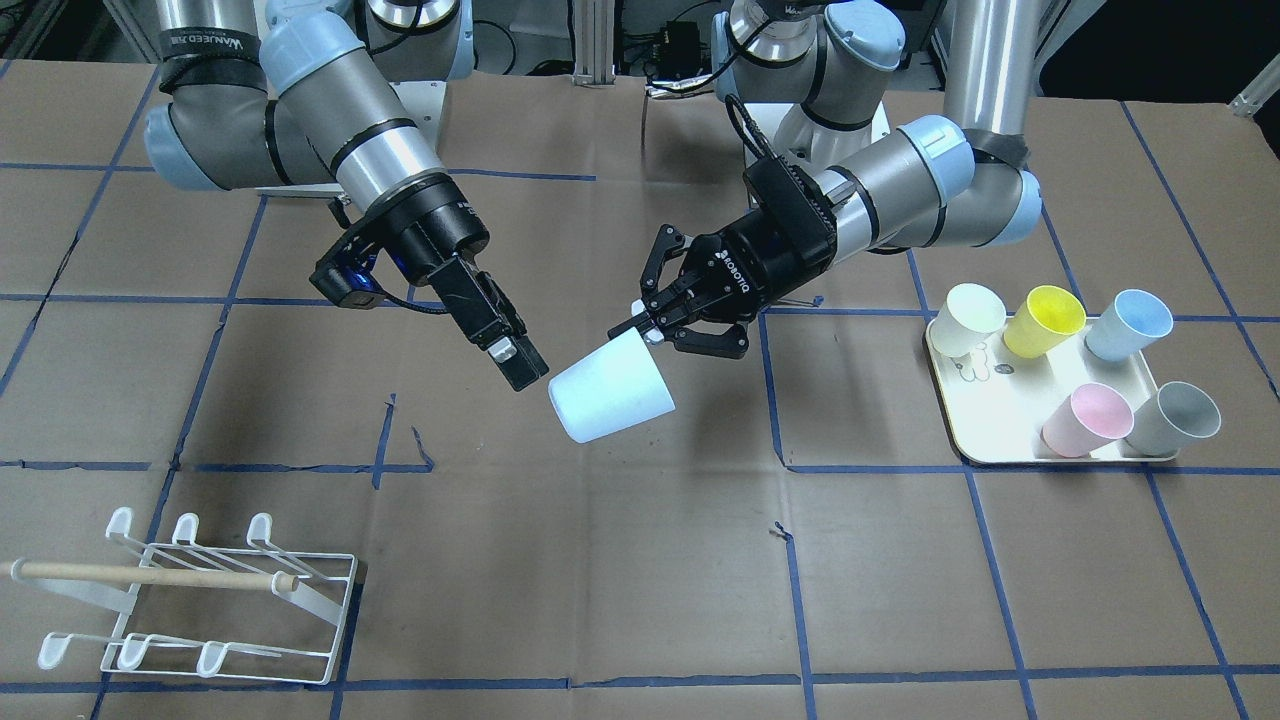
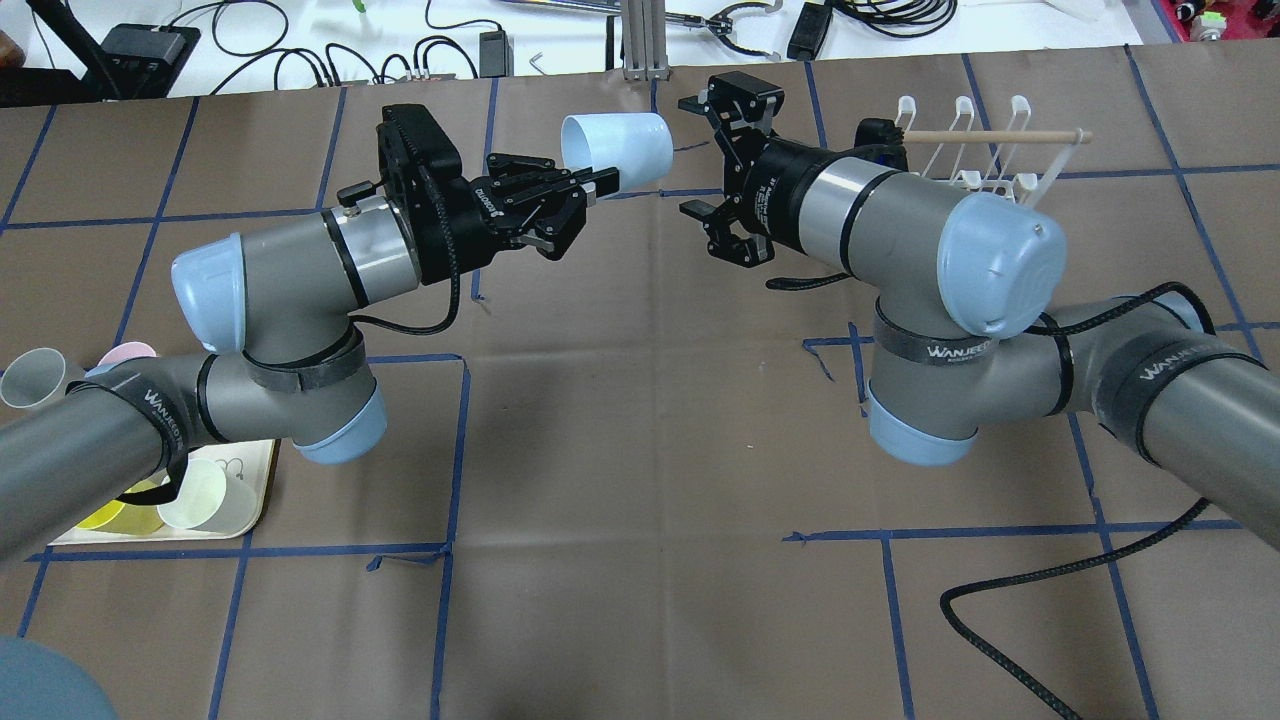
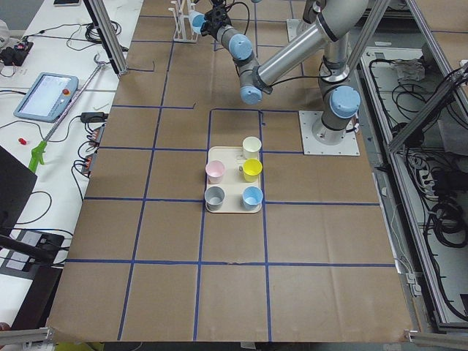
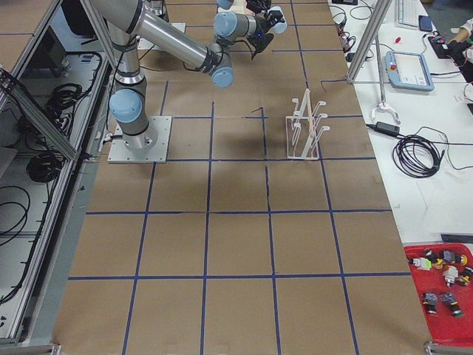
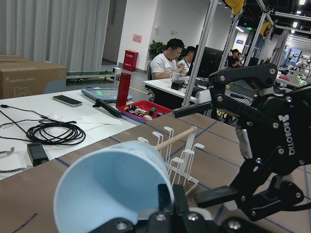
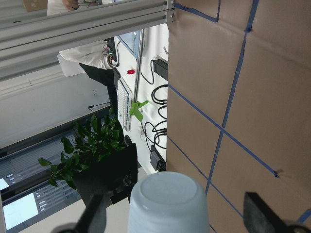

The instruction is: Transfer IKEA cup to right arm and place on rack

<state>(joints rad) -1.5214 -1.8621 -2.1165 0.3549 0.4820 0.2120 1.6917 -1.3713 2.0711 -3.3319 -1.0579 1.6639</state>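
Left claw (image 1: 645, 328) clamps the pale blue cup (image 1: 612, 390) at its rim, above the bench (image 1: 600, 600). Right claw (image 2: 697, 156) spread wide, facing cup's base. Rack (image 1: 200, 600) well apart.

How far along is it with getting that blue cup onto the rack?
Done: the pale blue cup is off the table, pinched at its rim by the left gripper. In hand: the handover; the right gripper is open at the cup's base, not gripping it. Left: the right gripper closes, the left lets go, and the cup goes on the rack, which holds no cup.
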